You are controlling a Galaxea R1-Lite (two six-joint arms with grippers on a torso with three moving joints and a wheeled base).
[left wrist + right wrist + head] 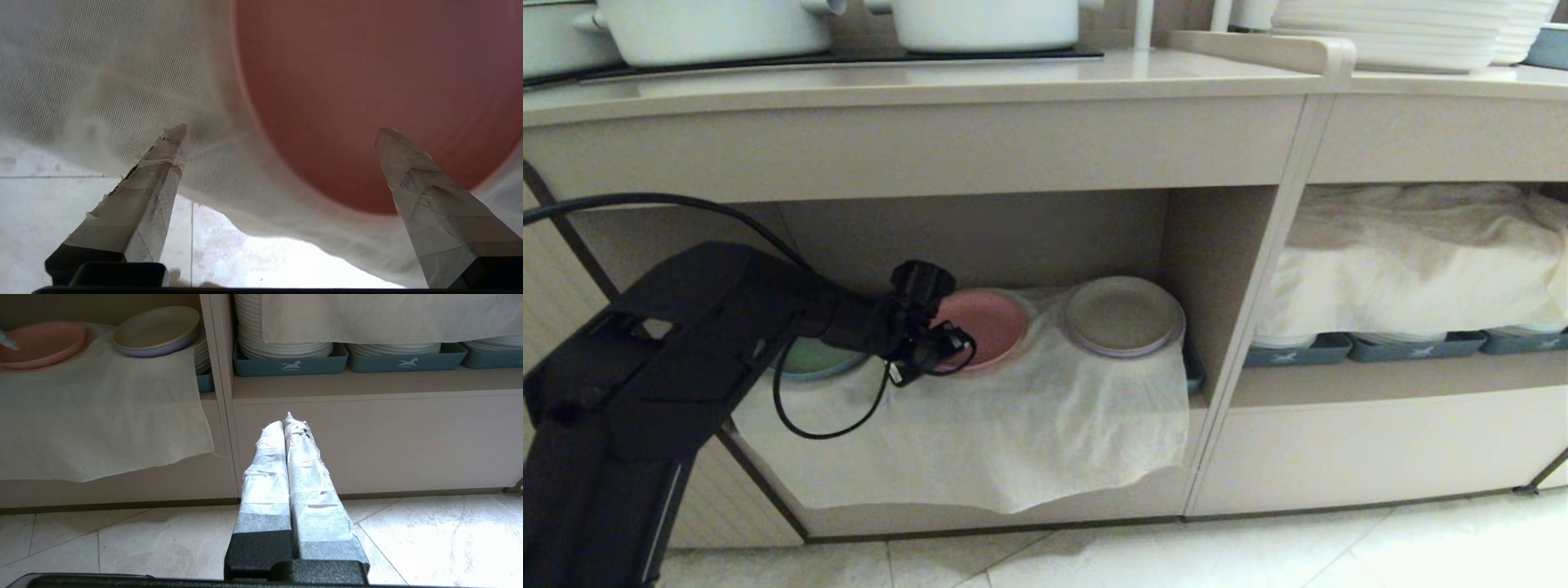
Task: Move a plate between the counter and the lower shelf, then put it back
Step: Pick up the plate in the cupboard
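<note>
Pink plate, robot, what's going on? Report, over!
Left end effector open at the pink plate, not gripping. Right end effector shut, parked low. Plate sits on the lower shelf's cloth, between green plate and beige-grey plate. Nothing blocking.

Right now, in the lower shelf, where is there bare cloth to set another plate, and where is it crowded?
Free: the front strip of white cloth, before the plates. Crowded: the back row, where the green plate, the pink plate and the beige-grey plate sit side by side, with the open left gripper at the pink plate's near rim.
</note>
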